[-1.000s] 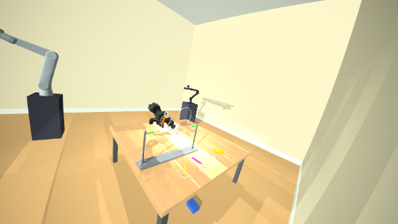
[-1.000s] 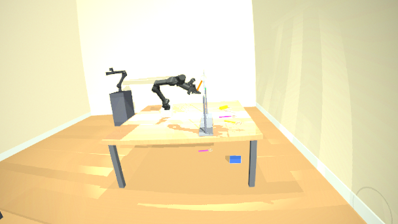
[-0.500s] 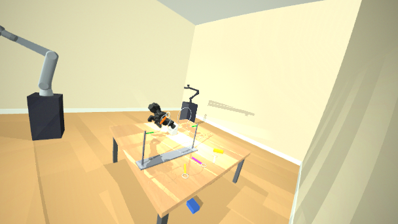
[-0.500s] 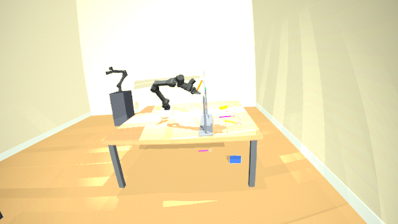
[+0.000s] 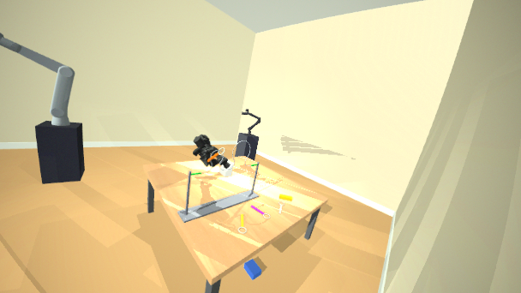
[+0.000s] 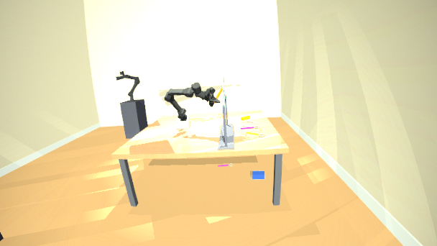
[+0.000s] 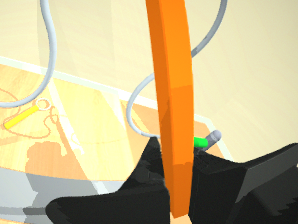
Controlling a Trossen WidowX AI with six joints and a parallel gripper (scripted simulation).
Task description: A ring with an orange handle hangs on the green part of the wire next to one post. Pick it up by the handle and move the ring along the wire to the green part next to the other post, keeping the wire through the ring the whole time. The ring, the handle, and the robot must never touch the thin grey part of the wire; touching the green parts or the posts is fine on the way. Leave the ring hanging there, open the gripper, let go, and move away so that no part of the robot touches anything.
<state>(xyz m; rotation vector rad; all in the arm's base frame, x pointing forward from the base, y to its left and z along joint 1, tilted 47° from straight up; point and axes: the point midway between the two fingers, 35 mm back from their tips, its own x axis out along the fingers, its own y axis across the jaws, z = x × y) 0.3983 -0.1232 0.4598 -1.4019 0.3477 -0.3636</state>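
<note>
The gripper (image 5: 212,158) (image 6: 216,101) (image 7: 158,141) is pinching the orange handle (image 5: 212,157) (image 6: 219,94) (image 7: 174,85). The ring (image 5: 221,151) is standing high between the left and right posts (image 5: 188,193) (image 5: 254,180); threading is unconfirmed. Good practice is advancing slowly, turning the ring square to each bend, keeping the grey wire (image 5: 248,142) (image 7: 50,50) centred and the fingers clear.

It looks like a robotics lab: robot arms on dark pedestals (image 5: 60,154) (image 6: 132,120) stand around a wooden counter (image 5: 193,253) (image 6: 201,152).

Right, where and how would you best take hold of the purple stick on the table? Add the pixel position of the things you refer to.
Probably mid-stick (image 5: 258,210) (image 6: 247,128), from above, fingers closing across its long sides: it lies flat, straight and slim, with the ring at one end only.
</note>
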